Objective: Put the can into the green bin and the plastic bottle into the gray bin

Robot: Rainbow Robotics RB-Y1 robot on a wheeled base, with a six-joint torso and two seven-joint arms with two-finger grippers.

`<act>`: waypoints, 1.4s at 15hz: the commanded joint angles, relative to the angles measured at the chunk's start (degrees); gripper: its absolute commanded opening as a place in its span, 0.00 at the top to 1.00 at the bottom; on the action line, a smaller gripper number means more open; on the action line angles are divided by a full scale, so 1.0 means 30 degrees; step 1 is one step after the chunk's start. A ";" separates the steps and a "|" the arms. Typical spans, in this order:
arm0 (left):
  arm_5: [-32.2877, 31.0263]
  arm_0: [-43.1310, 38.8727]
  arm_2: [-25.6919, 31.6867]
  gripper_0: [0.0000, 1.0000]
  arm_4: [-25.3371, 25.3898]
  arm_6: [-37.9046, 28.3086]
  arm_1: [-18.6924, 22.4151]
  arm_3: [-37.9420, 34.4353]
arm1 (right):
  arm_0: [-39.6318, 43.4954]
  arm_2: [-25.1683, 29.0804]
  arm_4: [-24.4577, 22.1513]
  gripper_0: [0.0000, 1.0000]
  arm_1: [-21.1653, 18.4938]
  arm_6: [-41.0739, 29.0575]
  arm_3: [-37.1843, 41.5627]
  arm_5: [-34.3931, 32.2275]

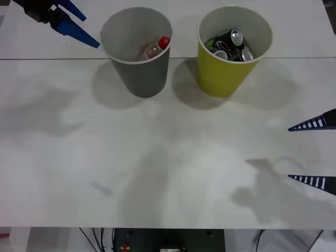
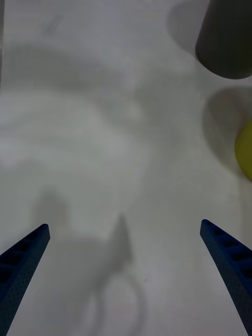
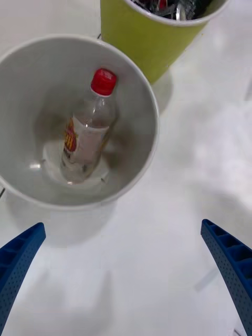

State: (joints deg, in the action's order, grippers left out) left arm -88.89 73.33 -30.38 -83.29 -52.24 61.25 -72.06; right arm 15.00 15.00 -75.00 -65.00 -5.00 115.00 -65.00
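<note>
Front: bottle [image 1: 156, 48] leans inside the gray bin [image 1: 140, 73], cans [image 1: 231, 44] in the green bin [image 1: 223, 73]; my right gripper [image 1: 315, 153] spread wide over the table [image 1: 157, 173]. Right wrist: fingers [image 2: 23, 262] wide, empty. Left wrist: my left gripper [image 3: 126, 273] wide above the gray bin's rim

A lab-style test bench, by the look of it: a plain white table [image 1: 168, 173] with a seam across the far side at twelve o'clock. At six o'clock, below the table's near edge, black cables [image 1: 97, 239] trail down beside a dark piece of equipment [image 1: 168, 240] carrying a small red mark. Nothing domestic here, just bare staged surface.
</note>
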 commanded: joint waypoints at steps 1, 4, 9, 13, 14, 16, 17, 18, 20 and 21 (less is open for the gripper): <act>0.0802 -0.2557 0.0781 0.00 0.1104 0.2150 0.2054 -0.2407 | 0.0000 0.0000 0.0000 0.00 0.0000 0.0000 0.0001 0.0000; 0.1037 -0.7333 0.4648 0.00 0.0958 0.4611 0.2699 -0.4809 | 0.0000 0.0000 0.0000 0.00 0.0000 0.0000 0.0001 0.0000; 0.1798 -1.5448 1.0771 0.00 -0.0273 0.8185 0.1966 -0.9262 | 0.0000 0.0000 0.0000 0.00 0.0000 0.0000 0.0001 0.0000; 0.2150 -1.9198 1.2822 0.00 -0.0449 1.0880 0.1585 -1.1430 | 0.0000 0.0000 0.0000 0.00 0.0000 0.0000 0.0001 0.0000; 0.2179 -1.9931 1.3115 0.00 -0.0537 1.1437 0.1585 -1.1752 | 0.0000 0.0000 0.0000 0.00 0.0000 0.0000 0.0001 0.0000; 0.2208 -2.0985 1.3525 0.00 -0.0800 1.1994 0.1468 -1.2397 | 0.0000 0.0000 0.0000 0.00 0.0000 0.0000 0.0001 0.0000; 0.2267 -2.1571 1.3906 0.00 -0.0888 1.2169 0.1263 -1.2866 | 0.0000 0.0000 0.0000 0.00 0.0000 0.0000 0.0001 0.0000; 0.2267 -2.2011 1.4257 0.00 -0.0976 1.2316 0.0970 -1.3217 | 0.0000 0.0000 0.0000 0.00 0.0000 0.0000 0.0001 0.0000; 0.2267 -2.3270 1.5136 0.00 -0.1181 1.2609 0.0062 -1.3920 | 0.0000 0.0000 0.0000 0.00 0.0000 0.0000 0.0001 0.0000; 0.2267 -2.3768 1.5488 0.00 -0.1328 1.2785 -0.0260 -1.4272 | 0.0000 0.0000 0.0000 0.00 0.0000 0.0000 0.0001 0.0000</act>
State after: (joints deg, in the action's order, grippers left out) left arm -82.08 3.13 15.28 -86.95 -14.28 61.23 -114.11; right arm 15.00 15.00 -75.00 -65.00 -5.00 115.00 -65.00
